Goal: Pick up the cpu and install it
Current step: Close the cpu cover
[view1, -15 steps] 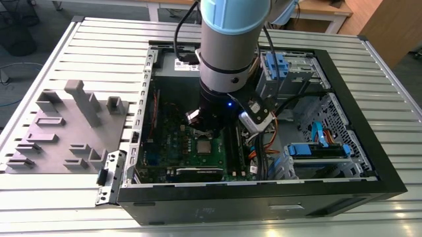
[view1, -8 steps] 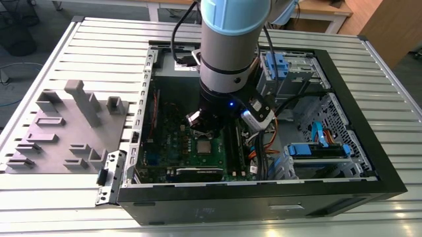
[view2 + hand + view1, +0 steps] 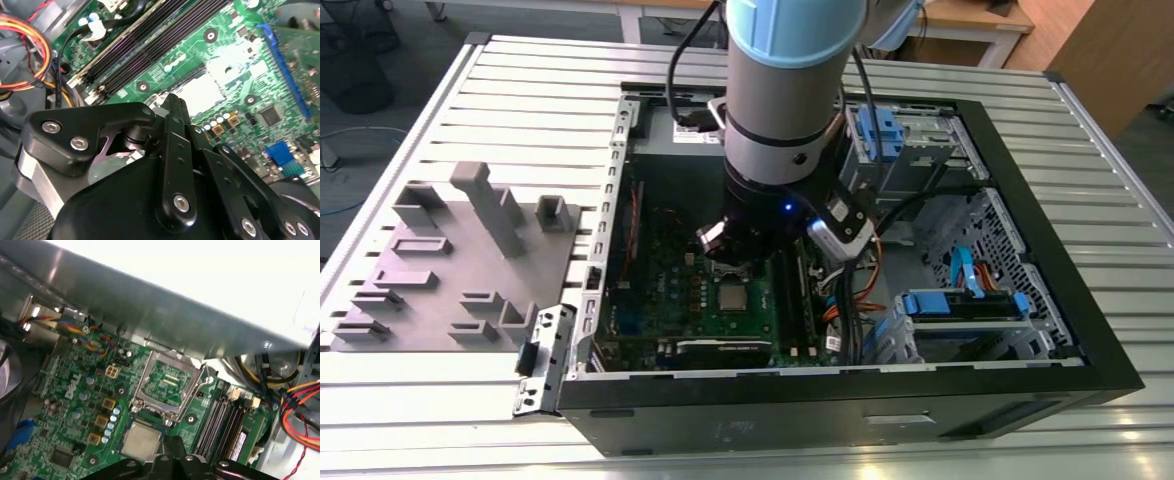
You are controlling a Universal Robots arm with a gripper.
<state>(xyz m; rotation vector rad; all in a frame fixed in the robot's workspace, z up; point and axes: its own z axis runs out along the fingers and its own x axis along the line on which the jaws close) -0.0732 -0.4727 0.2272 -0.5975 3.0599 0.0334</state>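
The cpu (image 3: 141,441), a small square chip with a dull silver top, lies flat in its socket on the green circuit board (image 3: 75,405) inside the open computer case (image 3: 1067,330). From the exterior view the cpu (image 3: 735,297) sits just below the arm's wrist. The silver socket frame (image 3: 167,382) is swung open beside it. My gripper (image 3: 172,446) hangs right at the cpu's edge, fingers closed together with nothing between them. In the second wrist view my gripper (image 3: 173,106) points down beside the pale cpu (image 3: 200,91). Whether it touches the chip I cannot tell.
Dark memory slots (image 3: 216,420) run alongside the socket. Orange and yellow cables (image 3: 300,412) bundle near the case wall. A grey plastic fixture with upright blocks (image 3: 454,260) lies on the slatted table at the exterior view's left. Drive bays with blue latches (image 3: 961,305) fill the case's right side.
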